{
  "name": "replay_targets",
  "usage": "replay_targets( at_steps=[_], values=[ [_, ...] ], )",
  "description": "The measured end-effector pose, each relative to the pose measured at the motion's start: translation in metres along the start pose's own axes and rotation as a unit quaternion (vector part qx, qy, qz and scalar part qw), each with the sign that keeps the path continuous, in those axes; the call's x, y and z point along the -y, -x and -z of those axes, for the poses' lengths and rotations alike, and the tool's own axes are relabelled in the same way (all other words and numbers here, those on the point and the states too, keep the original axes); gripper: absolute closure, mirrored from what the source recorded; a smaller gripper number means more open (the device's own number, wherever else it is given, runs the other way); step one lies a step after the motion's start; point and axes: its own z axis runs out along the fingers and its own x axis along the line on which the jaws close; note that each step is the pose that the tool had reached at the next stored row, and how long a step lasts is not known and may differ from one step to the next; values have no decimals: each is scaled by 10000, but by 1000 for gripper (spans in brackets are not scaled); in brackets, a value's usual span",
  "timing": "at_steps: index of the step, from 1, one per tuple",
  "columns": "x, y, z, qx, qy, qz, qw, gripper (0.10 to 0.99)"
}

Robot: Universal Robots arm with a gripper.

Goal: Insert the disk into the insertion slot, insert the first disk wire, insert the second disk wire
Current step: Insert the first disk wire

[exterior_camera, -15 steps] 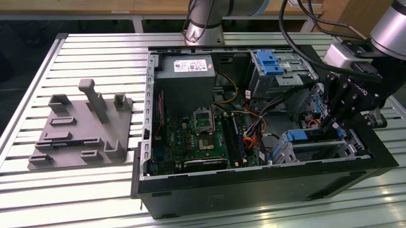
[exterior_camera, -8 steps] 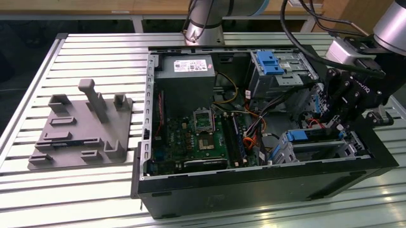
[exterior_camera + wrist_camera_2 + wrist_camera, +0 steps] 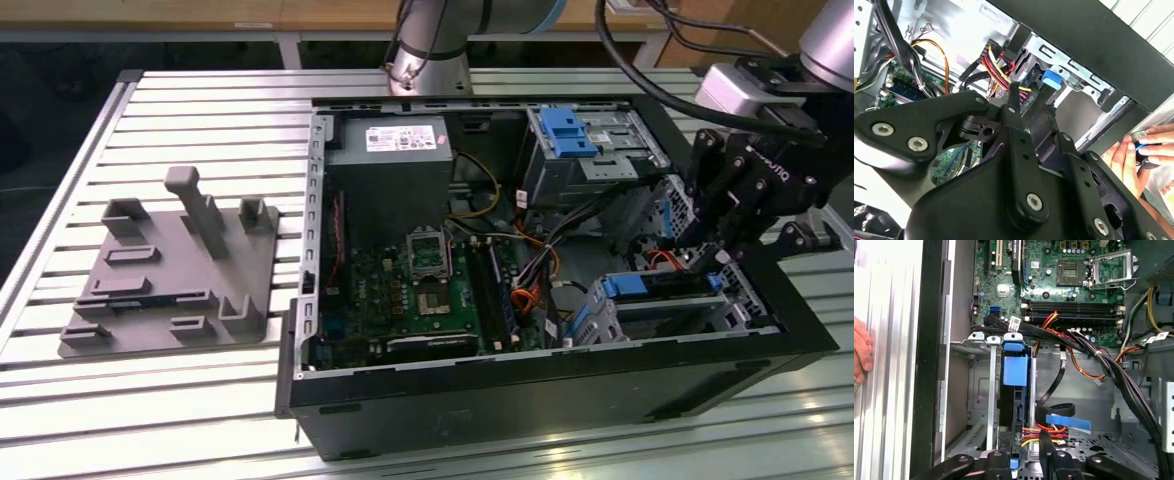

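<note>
On the tabletop (image 3: pixel 200 110) a grey fixture (image 3: pixel 160 290) sits at the exterior view's left, then the open computer case (image 3: pixel 534 385), and toward the right the disk (image 3: pixel 651 285) sits in the insertion slot (image 3: pixel 667 316), with the gripper (image 3: pixel 703 250) just above it, its jaws partly open.

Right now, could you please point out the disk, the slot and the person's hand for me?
Disk (image 3: pixel 1015 371): first wrist view, on its blue carrier end.
Slot (image 3: pixel 979 390): first wrist view, on its grey metal wall.
Hand (image 3: pixel 1126 159): second wrist view, mid-hand, on the fingers.
</note>
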Motion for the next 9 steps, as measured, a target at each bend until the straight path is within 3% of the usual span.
replay_targets(
  at_steps=[5,9],
  values=[
    [-5,21,107,12,-28,-1,10000,725],
    [-8,86,187,12,-60,-2,10000,725]
  ],
)
